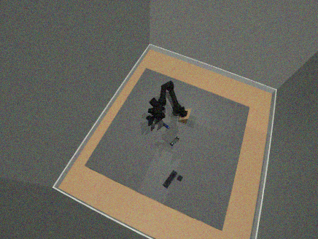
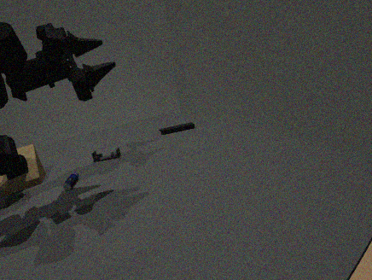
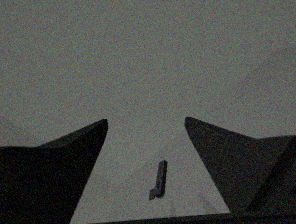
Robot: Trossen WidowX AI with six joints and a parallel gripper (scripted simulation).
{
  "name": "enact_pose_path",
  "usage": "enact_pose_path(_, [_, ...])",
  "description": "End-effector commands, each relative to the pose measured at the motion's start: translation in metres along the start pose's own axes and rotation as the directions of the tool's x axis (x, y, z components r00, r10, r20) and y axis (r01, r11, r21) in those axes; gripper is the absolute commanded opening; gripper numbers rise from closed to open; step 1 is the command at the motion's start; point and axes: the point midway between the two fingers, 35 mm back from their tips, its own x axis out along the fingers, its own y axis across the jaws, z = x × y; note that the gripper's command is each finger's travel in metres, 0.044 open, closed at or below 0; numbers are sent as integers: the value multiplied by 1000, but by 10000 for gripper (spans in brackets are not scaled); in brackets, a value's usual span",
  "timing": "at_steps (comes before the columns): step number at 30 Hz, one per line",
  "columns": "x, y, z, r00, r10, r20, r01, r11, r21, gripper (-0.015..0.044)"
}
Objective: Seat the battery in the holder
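The arm point(image 2: 17, 72) is cut off by the left edge in the exterior view, its base block point(image 2: 23, 171) likewise; the battery point(image 1: 166, 126) and holder point(image 1: 175, 140) are too small from the top to tell ends or spring; the end effector point(image 3: 146, 125) fingers run off the wrist view's bottom.

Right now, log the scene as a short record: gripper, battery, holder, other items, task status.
gripper: open, raised above the mat, holding nothing
battery: blue, lying on the mat near the arm's base, apart from the holder
holder: on the mat beyond the battery, nothing seated in it
bar: dark, lying farther out on the mat; in the wrist view it shows between the fingers, well below them
block: small, dark, beside the bar in the top view
task status: battery not yet picked up
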Motion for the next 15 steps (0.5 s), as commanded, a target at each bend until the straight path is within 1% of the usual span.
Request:
enact_pose_path(1, [1,-1,-4,1000,-7,-19,7,1000,-9,374])
enact_pose_path(2, [3,-4,-18,997,-29,-77,26,999,-40,347])
enact_pose_path(3, [5,-8,-40,983,-66,-172,50,994,-95,321])
enact_pose_path(5, [0,-20,-93,905,-158,-394,60,966,-251,269])
enact_pose_path(6, [-4,-24,-109,869,-188,-458,47,952,-302,242])
enact_pose_path(8, [-14,-31,-136,789,-244,-564,4,920,-392,240])
enact_pose_path(11, [-37,-42,-172,636,-333,-696,-113,853,-510,240])
enact_pose_path(15, [-73,-57,-204,412,-448,-793,-329,739,-589,240])
